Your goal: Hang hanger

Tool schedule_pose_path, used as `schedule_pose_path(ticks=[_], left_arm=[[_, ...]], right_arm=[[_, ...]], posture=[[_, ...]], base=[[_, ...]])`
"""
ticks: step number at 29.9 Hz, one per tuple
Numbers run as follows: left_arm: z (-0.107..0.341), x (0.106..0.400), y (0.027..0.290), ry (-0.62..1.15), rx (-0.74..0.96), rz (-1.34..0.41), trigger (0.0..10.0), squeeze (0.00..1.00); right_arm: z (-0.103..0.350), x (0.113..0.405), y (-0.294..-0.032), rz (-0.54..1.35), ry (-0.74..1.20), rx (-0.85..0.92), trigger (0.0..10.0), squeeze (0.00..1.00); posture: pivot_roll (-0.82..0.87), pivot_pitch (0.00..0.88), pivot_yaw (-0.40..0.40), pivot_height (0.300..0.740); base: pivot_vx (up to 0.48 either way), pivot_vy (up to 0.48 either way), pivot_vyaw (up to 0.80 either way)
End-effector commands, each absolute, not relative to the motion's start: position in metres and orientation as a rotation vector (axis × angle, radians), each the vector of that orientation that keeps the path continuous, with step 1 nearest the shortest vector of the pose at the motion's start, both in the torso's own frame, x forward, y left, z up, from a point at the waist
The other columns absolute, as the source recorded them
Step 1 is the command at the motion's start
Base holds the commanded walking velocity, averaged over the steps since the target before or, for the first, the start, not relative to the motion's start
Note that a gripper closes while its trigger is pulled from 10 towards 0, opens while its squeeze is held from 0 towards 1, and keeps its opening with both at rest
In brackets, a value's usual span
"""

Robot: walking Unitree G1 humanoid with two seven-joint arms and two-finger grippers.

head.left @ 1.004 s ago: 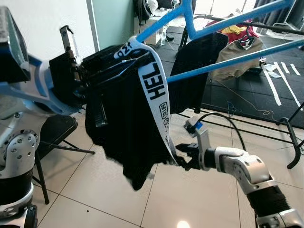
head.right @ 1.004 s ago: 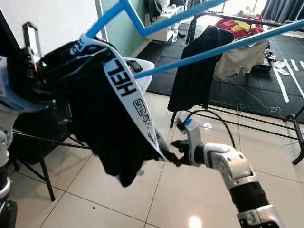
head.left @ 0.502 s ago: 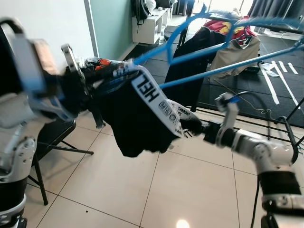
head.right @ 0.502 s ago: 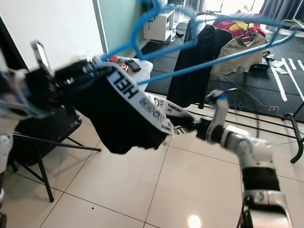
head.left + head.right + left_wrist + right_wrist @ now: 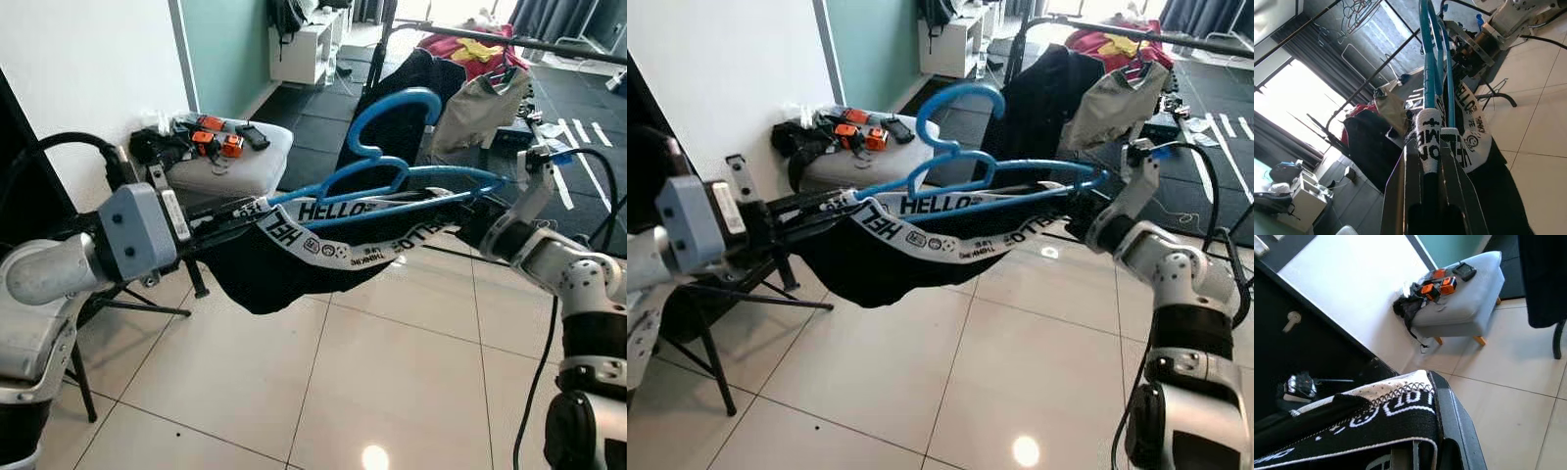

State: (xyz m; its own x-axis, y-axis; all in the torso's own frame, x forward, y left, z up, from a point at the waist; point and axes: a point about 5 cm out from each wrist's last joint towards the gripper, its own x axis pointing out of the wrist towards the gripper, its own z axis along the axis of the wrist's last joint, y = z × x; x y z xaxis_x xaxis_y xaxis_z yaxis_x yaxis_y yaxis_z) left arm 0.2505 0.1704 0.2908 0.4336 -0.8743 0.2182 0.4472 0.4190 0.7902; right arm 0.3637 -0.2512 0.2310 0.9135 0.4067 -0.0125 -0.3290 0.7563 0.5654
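- Left gripper [image 5: 1432,161] fingers are clamping the blue hanger [image 5: 392,176] end, carrying it level.
- Right gripper [image 5: 1422,431] fingers are pinching the black garment [image 5: 284,269] waistband, stretching it taut (probably preventing slippage).

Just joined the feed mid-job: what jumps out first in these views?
A blue hanger carrying a black garment with a white lettered waistband is stretched almost flat in mid-air between the two arms. The left gripper clamps one end of hanger and waistband, and the right gripper is shut on the waistband's other end. Beyond them stands a clothes rack with clothes hung on it.
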Motion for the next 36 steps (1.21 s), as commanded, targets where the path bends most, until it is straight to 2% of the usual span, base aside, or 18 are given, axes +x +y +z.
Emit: schedule_pose_path(ticks=[1,3,13,14,16,20,29,36], left_arm=[[0.293,0.247,0.171,-0.703,0.773,-0.911,0.0,0.0],[0.29,0.246,0.173,-0.708,0.836,-0.885,0.0,0.0],[0.282,0.251,0.175,-0.671,0.973,-0.849,0.0,0.0],[0.272,0.255,0.177,-0.613,1.033,-0.849,0.0,0.0],[0.272,0.255,0.177,-0.613,1.033,-0.849,0.0,0.0],[0.25,0.263,0.185,-0.46,1.112,-0.879,0.0,0.0],[0.243,0.268,0.192,-0.387,1.142,-0.836,0.0,0.0],[0.254,0.272,0.197,-0.44,1.101,-0.743,0.0,0.0]], right_arm=[[0.233,0.364,-0.261,0.349,0.112,0.593,0.0,0.0],[0.232,0.367,-0.265,0.293,0.109,0.615,0.0,0.0],[0.234,0.37,-0.269,0.261,0.104,0.626,0.0,0.0],[0.234,0.371,-0.268,0.259,0.104,0.627,0.0,0.0],[0.234,0.371,-0.268,0.259,0.104,0.627,0.0,0.0],[0.233,0.373,-0.27,0.246,0.105,0.624,0.0,0.0],[0.229,0.375,-0.267,0.246,0.118,0.619,0.0,0.0],[0.226,0.375,-0.263,0.258,0.136,0.608,0.0,0.0]], posture=[[-0.06,0.07,-0.027,0.74],[-0.06,0.066,-0.029,0.74],[-0.06,0.063,-0.029,0.74],[-0.06,0.067,-0.026,0.74],[-0.06,0.067,-0.026,0.74],[-0.06,0.072,-0.026,0.74],[-0.06,0.078,-0.03,0.74],[-0.06,0.078,-0.031,0.74]], base=[[0.0,0.0,0.0],[0.0,0.0,0.0],[0.0,0.0,0.0],[0.0,0.0,0.0],[0.0,0.0,0.0],[0.0,0.0,0.0],[0.0,0.0,0.0],[0.0,0.0,0.0]])
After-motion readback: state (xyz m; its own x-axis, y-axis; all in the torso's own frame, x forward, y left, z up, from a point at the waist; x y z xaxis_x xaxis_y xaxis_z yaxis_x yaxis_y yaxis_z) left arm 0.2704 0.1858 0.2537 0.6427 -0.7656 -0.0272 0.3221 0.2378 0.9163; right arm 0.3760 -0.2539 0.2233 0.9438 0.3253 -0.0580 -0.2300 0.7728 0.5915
